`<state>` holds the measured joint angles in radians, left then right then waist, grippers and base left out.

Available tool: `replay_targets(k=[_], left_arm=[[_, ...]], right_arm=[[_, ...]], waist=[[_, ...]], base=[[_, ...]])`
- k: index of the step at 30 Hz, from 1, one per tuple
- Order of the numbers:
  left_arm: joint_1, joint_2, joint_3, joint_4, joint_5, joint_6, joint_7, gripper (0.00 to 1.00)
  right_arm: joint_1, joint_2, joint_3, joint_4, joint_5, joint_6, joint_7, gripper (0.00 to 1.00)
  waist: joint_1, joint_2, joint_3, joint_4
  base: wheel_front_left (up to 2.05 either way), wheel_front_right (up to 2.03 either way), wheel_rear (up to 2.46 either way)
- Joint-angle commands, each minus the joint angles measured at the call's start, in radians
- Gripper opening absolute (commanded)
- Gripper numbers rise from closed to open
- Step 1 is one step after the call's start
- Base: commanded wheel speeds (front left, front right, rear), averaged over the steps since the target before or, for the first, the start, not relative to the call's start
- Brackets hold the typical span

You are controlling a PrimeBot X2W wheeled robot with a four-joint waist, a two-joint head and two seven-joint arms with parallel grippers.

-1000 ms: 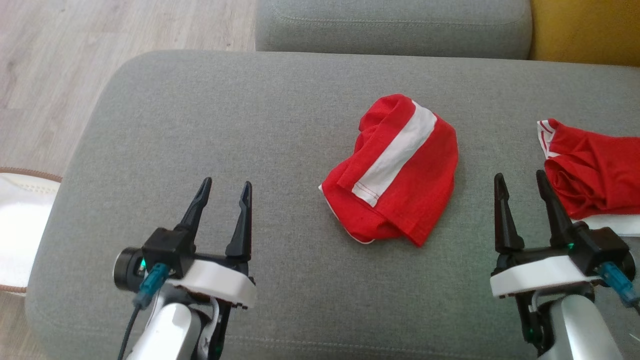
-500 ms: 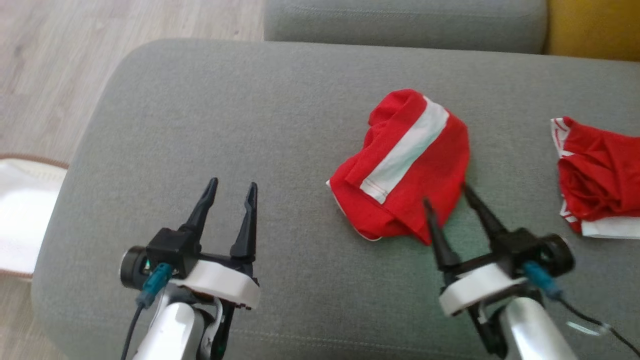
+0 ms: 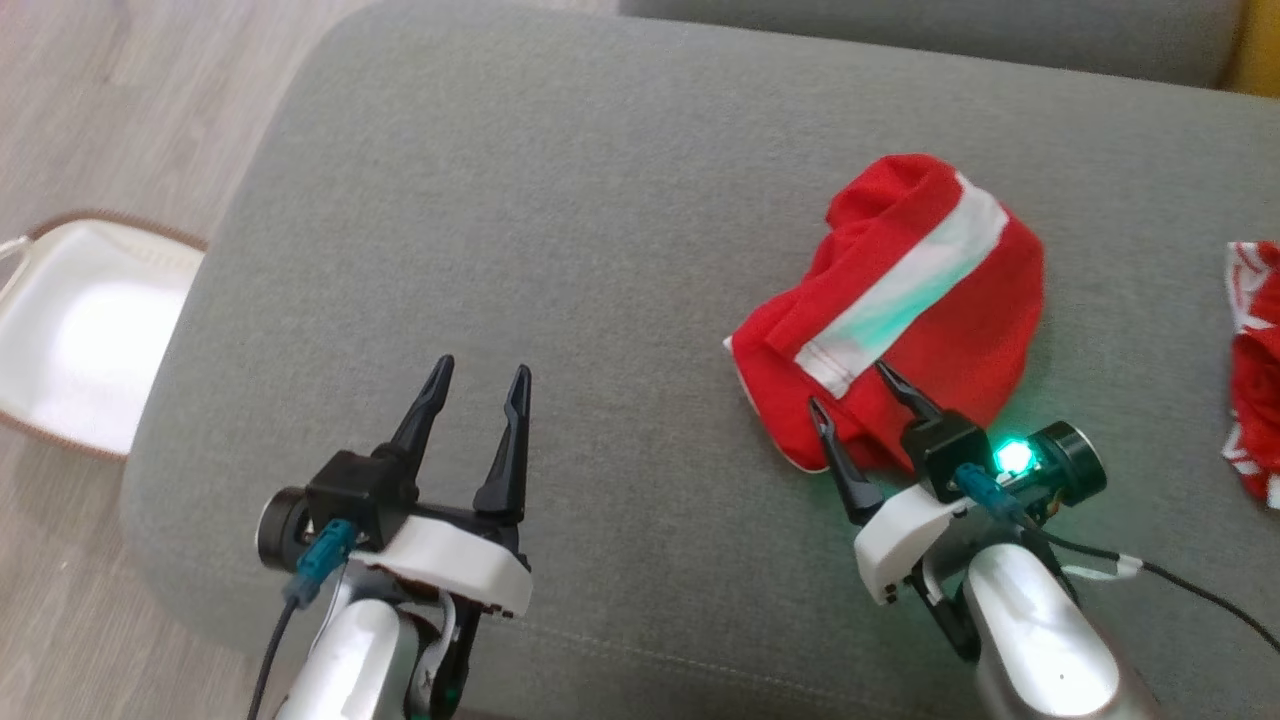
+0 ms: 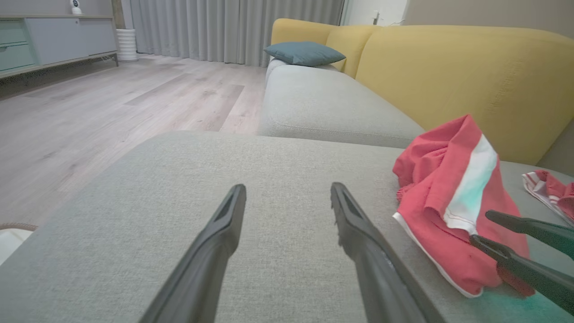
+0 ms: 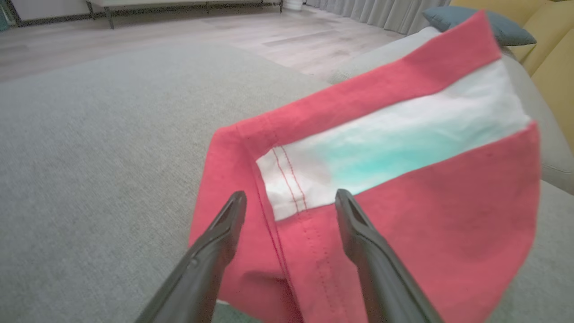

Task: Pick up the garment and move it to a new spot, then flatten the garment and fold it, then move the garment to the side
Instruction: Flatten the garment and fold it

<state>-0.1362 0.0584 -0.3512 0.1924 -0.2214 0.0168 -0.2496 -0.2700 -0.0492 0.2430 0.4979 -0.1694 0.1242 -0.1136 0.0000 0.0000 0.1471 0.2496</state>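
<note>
Garment, centre right of head view: red knit cloth, matt, softly creased, with a white cloth band and red stitching at the band's hem. Seat cushion under it: grey woven upholstery, matt, slightly coarse grain. Sofa back, upper right of left wrist view: yellow cloth, matt weave. Floor, upper left: pale wood-look planks, smooth, low sheen. Left gripper and right gripper: fingers look like matt black plastic, wrist shells smooth white plastic. Forearm, lower right: silver, semi-gloss. Curtain: grey cloth, pleated.
</note>
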Motion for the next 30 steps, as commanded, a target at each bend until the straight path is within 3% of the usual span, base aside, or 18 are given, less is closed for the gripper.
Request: replay_targets(k=[1,11,12,13,21,30], left_arm=[[-0.051,-0.001,0.039,-0.028,0.006,-0.003,-0.012,1.0],[-0.064,-0.007,0.044,-0.028,0.005,-0.006,-0.012,1.0],[-0.064,-0.007,0.044,-0.027,0.005,-0.006,-0.012,1.0],[-0.065,-0.007,0.045,-0.026,0.005,-0.005,-0.012,1.0],[-0.064,-0.008,0.036,-0.017,-0.004,0.0,-0.012,1.0],[-0.033,-0.008,0.038,-0.014,-0.018,0.004,-0.012,1.0]], right_arm=[[-0.048,-0.001,0.006,0.004,-0.024,0.007,0.001,1.0],[-0.097,-0.001,-0.044,0.085,-0.053,0.007,-0.024,0.97],[-0.101,-0.001,-0.048,0.088,-0.042,0.007,-0.028,0.42],[-0.105,-0.001,-0.049,0.089,-0.03,0.007,-0.033,0.0],[-0.125,-0.001,-0.016,0.049,0.083,0.007,-0.076,0.0],[-0.254,-0.001,0.11,-0.098,0.293,0.007,-0.036,0.0]], waist=[[0.0,0.0,0.019,0.023],[0.0,0.0,0.045,0.05],[0.0,0.0,0.045,0.05],[0.0,0.0,0.044,0.049],[0.0,0.0,-0.007,0.022],[0.0,0.0,-0.094,0.003]], base=[[0.0,0.0,0.0],[0.0,0.0,0.0],[0.0,0.0,0.0],[0.0,0.0,0.0],[0.0,0.0,0.0],[0.0,0.0,0.0]])
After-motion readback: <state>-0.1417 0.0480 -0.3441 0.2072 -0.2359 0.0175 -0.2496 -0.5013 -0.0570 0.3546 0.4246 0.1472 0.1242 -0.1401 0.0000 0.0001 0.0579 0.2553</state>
